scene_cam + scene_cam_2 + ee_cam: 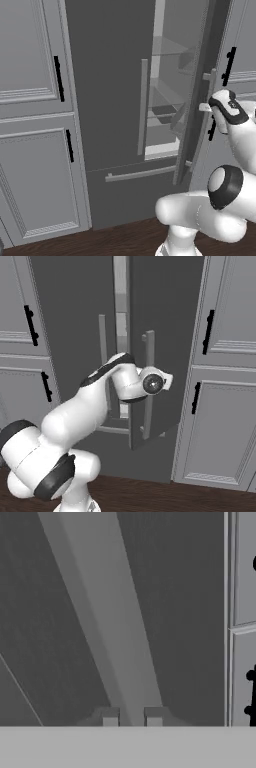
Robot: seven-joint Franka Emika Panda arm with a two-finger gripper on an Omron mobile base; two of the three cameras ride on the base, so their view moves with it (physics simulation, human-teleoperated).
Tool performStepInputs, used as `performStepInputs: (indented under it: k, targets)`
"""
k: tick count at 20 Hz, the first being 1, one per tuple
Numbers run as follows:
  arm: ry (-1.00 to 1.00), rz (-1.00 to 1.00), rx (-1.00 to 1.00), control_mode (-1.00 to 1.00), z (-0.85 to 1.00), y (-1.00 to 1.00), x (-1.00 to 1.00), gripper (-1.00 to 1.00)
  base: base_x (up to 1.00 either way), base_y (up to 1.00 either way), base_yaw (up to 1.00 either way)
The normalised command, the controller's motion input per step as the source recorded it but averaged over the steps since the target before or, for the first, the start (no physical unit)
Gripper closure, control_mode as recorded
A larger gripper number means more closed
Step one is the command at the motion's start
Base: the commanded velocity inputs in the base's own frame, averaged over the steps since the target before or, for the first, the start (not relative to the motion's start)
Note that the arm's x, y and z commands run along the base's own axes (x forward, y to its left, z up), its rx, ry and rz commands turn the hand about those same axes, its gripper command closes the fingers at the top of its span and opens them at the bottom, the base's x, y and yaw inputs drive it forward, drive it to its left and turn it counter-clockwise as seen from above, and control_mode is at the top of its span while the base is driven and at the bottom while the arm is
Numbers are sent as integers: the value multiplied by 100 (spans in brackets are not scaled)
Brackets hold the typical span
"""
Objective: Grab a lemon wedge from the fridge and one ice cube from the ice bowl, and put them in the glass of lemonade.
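At the fridge's right door handle (200,145), gripper (204,106) clenched: in the hand view, gripper (132,717) with one pale grey fingertip (110,717) set against each edge of the pale bar, jaws narrowed onto it, nothing else touched.

Long axis of that handle upright, top to bottom of the door; slanted in the hand view, leaning toward its upper left. Right door (202,60) swung partly out, its thin edge turned to the left base camera, hinge side at the right.

From left to right in the left base view: light grey panelled cabinets (30,100) with short black handles (59,77); fridge (110,100) just beside them, tall and dark grey, left door shut flat with its own upright bar handle (143,105); below, bottom drawer with a level bar handle (140,173); then the gap between the doors, opening onto the pale interior; then more cabinets at the far right.

Inside the gap: glass shelves (167,50) stacked level, a darker flat shape (162,110) on a lower shelf, too blurred to name. Smaller contents too small to tell.
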Motion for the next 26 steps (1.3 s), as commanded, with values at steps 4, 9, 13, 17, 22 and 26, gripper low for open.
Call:
performStepInputs:
  k: [4,9,13,17,22,26]
  targets:
    - [3,0,6,-100,59,-23,-40,-100,0,0,0]
    - [6,0,-2,-100,67,24,-38,-100,0,0,0]
    - [0,0,-18,-100,34,76,-98,-100,0,0,0]
    - [-3,0,-35,-100,15,100,-94,-100,0,0,0]
    - [2,0,-37,-100,13,100,-26,-100,0,0,0]
    - [14,0,-38,-100,15,100,0,-100,0,0,0]
